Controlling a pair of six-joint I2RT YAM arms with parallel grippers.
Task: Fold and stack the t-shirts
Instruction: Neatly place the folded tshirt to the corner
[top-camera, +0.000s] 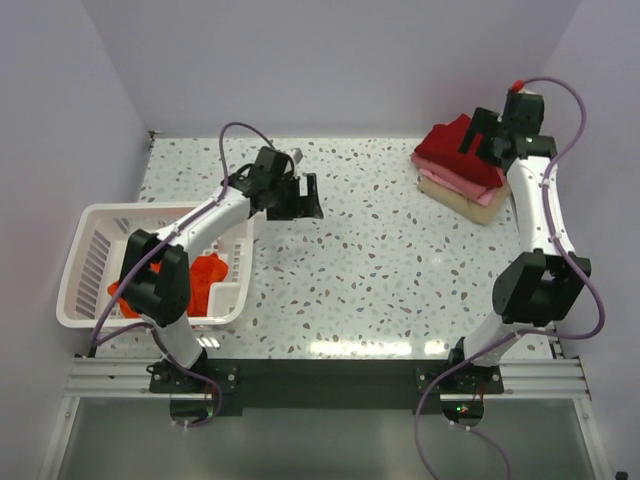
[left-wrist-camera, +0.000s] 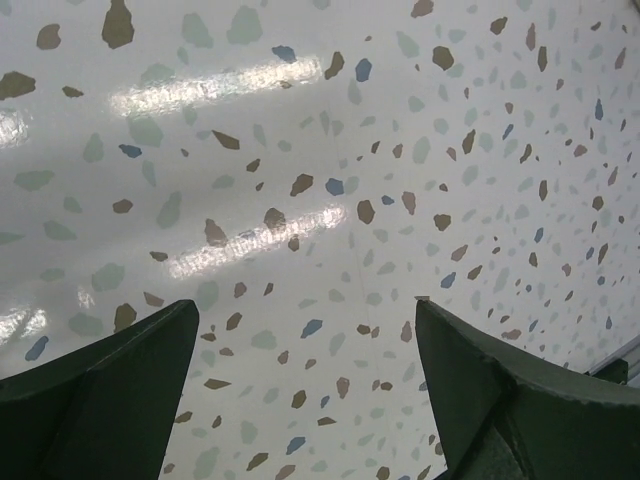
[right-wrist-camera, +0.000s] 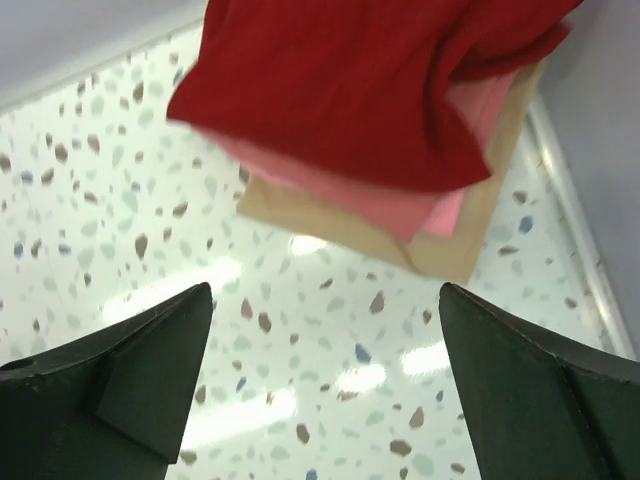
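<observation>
White slotted plastic basket (top-camera: 78, 265) is shown at the left edge of the speckled terrazzo-pattern desk (top-camera: 380, 260), towards its front. A crumpled bright orange-red t-shirt (top-camera: 208, 282) is contained in it, partly hidden by the left arm (top-camera: 200, 225). Near the far right corner a stack of three folded t-shirts is seen: a tan folded t-shirt (right-wrist-camera: 470, 245) at the bottom, a pink folded t-shirt (right-wrist-camera: 400, 205) laid on it, and a dark crimson folded t-shirt (right-wrist-camera: 350, 90) on top, its cloth overhanging the pink layer. The stack is placed just beside the right edge strip of the desk and near the back wall. The left jaws are spread wide above speckled surface, just beyond the far right corner of the basket, with only desk seen between them. The right jaws are likewise spread wide, held at the stack, with no cloth pinched between them. Open speckled surface is seen between basket and stack.
</observation>
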